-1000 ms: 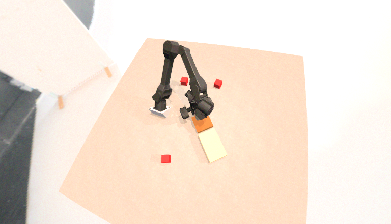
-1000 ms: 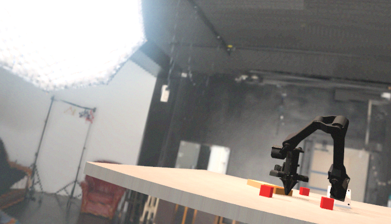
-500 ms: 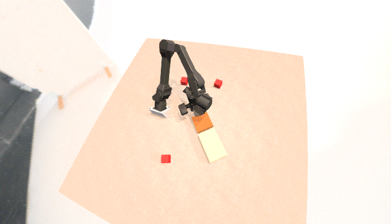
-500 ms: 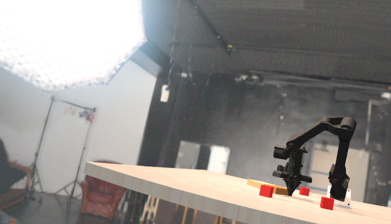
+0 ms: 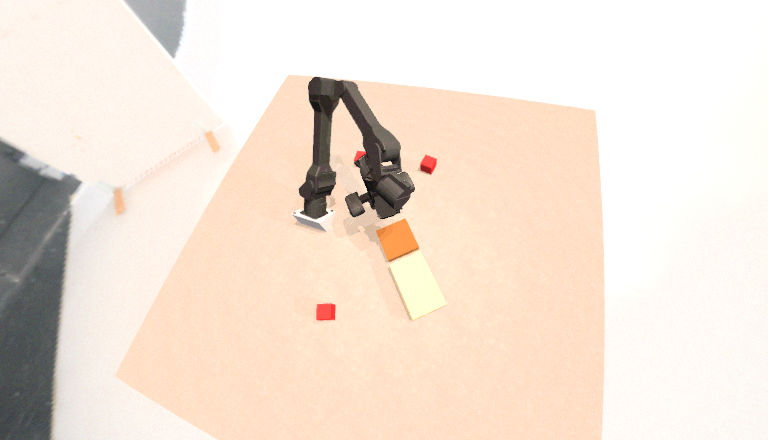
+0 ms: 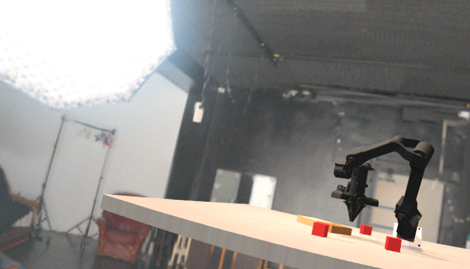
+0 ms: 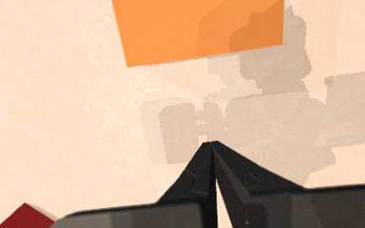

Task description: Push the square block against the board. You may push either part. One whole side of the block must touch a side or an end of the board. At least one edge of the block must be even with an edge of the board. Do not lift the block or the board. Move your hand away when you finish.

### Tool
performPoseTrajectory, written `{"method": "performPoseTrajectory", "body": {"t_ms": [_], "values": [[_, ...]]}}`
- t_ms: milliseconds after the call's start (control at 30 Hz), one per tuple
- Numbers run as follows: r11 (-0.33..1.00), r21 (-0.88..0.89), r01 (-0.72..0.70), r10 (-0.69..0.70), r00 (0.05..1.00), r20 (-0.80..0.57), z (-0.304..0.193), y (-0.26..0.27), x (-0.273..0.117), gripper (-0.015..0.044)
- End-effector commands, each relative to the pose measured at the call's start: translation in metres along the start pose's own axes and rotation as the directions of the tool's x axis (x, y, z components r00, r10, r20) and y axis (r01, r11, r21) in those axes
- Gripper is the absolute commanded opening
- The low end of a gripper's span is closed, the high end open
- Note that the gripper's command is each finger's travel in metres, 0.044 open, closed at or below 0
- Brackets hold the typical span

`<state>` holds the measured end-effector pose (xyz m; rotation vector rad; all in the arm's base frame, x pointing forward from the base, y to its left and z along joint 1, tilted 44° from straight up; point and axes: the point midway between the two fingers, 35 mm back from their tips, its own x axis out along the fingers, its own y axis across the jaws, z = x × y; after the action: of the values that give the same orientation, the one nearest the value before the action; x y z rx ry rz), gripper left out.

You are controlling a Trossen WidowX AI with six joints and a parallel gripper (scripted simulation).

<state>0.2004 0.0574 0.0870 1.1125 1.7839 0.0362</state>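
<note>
The orange square block lies flat at one end of the pale yellow board. In the top view, one whole side of the block faces the board's short end. The two look touching or nearly so; a hairline gap cannot be ruled out. Their right edges look about in line, and the left edges are close to in line. My gripper is shut and empty. It hangs above the table, back from the block's outer side, without touching it. In the top view the fingertips are hidden beneath the wrist.
One red cube lies left of the board in the top view. Two more, one behind and one partly hidden by the arm, lie beyond the block. A dark red corner shows in the wrist view. The arm's base stands left.
</note>
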Motion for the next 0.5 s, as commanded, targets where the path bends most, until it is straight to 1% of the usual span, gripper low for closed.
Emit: {"method": "performPoseTrajectory", "body": {"t_ms": [0, 167, 267, 300, 400, 467], "values": [[1.000, -0.006, 0.010, -0.010, 1.000, -0.010, -0.003, -0.002, -0.004, 0.0000], [1.000, -0.006, 0.009, -0.009, 1.000, -0.009, 0.021, -0.003, -0.003, 0.0000], [1.000, -0.006, 0.010, -0.010, 1.000, -0.009, 0.022, -0.003, -0.001, 0.0000], [1.000, -0.005, 0.010, -0.010, 1.000, -0.008, 0.023, -0.002, 0.006, 0.0000], [1.000, -0.001, 0.009, -0.009, 1.000, -0.007, 0.021, -0.002, 0.043, 0.0000], [1.000, 0.000, 0.008, -0.008, 1.000, -0.009, 0.020, -0.002, 0.051, 0.0000]]}}
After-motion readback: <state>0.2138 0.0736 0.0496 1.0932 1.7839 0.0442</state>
